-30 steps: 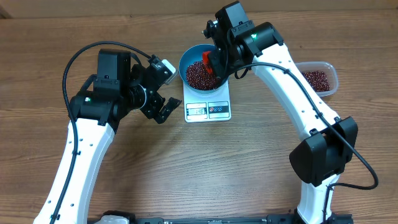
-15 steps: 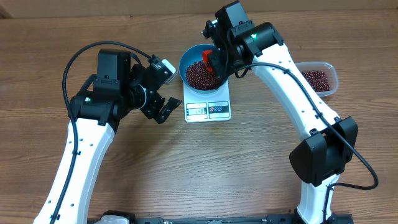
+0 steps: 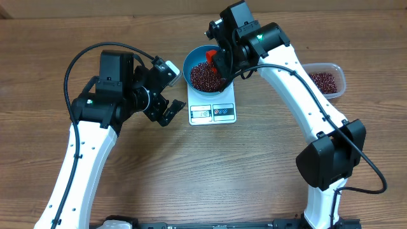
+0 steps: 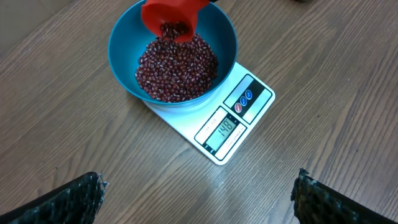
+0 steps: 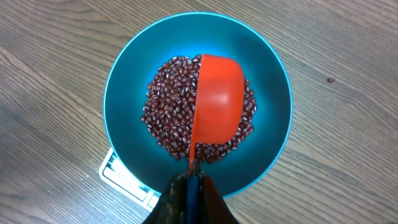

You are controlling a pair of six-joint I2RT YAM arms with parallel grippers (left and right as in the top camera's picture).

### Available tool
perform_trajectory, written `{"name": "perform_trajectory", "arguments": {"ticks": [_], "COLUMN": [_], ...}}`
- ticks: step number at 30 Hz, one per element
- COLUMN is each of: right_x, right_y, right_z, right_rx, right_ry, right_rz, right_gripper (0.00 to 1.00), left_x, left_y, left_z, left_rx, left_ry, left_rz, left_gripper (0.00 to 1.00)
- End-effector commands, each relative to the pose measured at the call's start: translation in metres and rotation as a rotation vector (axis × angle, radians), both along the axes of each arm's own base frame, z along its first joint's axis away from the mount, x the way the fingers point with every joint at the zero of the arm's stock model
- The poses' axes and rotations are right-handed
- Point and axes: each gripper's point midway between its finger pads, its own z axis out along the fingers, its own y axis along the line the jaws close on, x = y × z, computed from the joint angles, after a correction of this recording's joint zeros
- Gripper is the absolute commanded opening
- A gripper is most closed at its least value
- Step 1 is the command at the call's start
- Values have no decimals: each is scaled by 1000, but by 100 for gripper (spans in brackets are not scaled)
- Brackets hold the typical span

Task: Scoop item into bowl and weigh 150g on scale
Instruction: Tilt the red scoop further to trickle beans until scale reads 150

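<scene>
bowl (image 5: 124,93) 1 | scale (image 4: 186,124) 1 | scoop (image 5: 217,93) 1 | tub (image 3: 342,79) 1 | beans (image 4: 177,68): uncountable, seemingly two heaps

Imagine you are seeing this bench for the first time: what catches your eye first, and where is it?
The bright orange-red scoop, its handle pinched in the right gripper, is tilted over the blue bowl of dark red beans, which stands on the white scale mid-table. Left of the scale the left gripper hangs open and empty; a clear tub with more beans sits far right.
</scene>
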Motion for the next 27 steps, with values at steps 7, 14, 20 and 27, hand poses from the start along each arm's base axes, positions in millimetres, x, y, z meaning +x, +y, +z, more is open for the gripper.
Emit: {"name": "perform_trajectory", "arguments": {"ticks": [7, 14, 20, 27], "right_x": [8, 7, 3, 3], "right_y": [-5, -4, 1, 1], "right_z": [36, 36, 35, 35], "right_rx": [-7, 1, 27, 27], "right_ry": [-114, -108, -89, -89], "right_rz": [13, 17, 32, 32], "right_gripper": [4, 4, 4, 4], "left_x": [4, 4, 4, 4], "left_y": [0, 0, 0, 0], "left_z": [7, 7, 7, 7], "left_rx": [-2, -1, -1, -1], "left_ry": [-24, -24, -24, -24], "left_rz": [-7, -7, -7, -7], "left_gripper": [100, 99, 99, 99]}}
